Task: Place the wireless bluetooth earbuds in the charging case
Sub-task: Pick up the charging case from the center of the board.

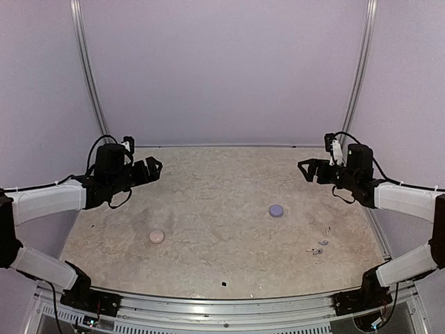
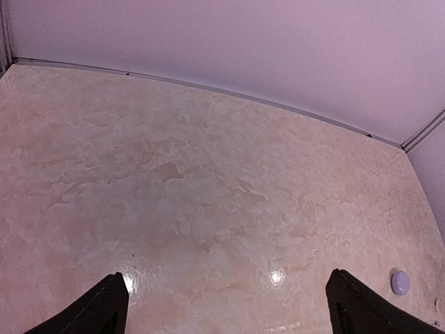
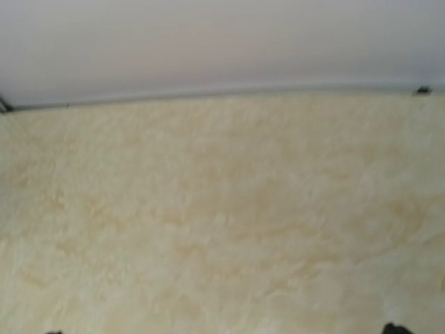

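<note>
The earbuds (image 1: 322,243) are showing only as tiny specks; the desk (image 3: 222,223) is looking blurred from the right wrist.

lilac case (image 1: 276,210), pink case (image 1: 156,236), marbled beige table (image 1: 222,174)

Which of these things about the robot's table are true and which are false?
1. The left hand and the right hand are both open and hold nothing. True.
2. The earbuds are inside a case. False: they lie loose on the table, near the right arm.
3. There are two round cases, a pinkish case and a lilac case. True.
4. The two cases touch each other. False: they lie well apart, with the pinkish case nearer the left arm.
</note>
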Controlling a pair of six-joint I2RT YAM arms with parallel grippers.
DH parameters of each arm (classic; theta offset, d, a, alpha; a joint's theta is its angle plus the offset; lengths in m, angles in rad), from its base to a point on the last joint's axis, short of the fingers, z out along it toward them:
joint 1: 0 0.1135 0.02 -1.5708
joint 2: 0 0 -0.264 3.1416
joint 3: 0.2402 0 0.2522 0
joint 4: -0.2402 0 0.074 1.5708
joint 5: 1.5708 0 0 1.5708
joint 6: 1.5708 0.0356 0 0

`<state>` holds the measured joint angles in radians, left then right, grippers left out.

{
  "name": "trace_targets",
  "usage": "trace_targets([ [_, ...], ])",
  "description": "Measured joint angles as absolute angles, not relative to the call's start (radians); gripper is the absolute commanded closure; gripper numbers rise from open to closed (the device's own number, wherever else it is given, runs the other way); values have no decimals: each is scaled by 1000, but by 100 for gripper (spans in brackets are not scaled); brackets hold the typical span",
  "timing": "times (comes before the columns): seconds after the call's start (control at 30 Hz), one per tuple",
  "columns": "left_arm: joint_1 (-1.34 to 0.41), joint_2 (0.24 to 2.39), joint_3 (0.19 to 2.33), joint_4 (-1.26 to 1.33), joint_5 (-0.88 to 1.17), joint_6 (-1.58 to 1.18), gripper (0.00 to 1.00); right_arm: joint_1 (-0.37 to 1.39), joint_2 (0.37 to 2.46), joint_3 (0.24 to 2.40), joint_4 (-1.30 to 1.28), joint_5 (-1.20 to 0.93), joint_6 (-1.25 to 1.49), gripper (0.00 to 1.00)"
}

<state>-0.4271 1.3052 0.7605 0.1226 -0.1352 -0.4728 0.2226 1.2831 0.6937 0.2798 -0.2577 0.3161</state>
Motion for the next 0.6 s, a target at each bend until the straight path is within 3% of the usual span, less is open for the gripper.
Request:
trace_targets([
  [0.6, -640, 1319, 683, -189, -214, -743, 3, 344, 1390, 683, 300, -374, 316, 0],
])
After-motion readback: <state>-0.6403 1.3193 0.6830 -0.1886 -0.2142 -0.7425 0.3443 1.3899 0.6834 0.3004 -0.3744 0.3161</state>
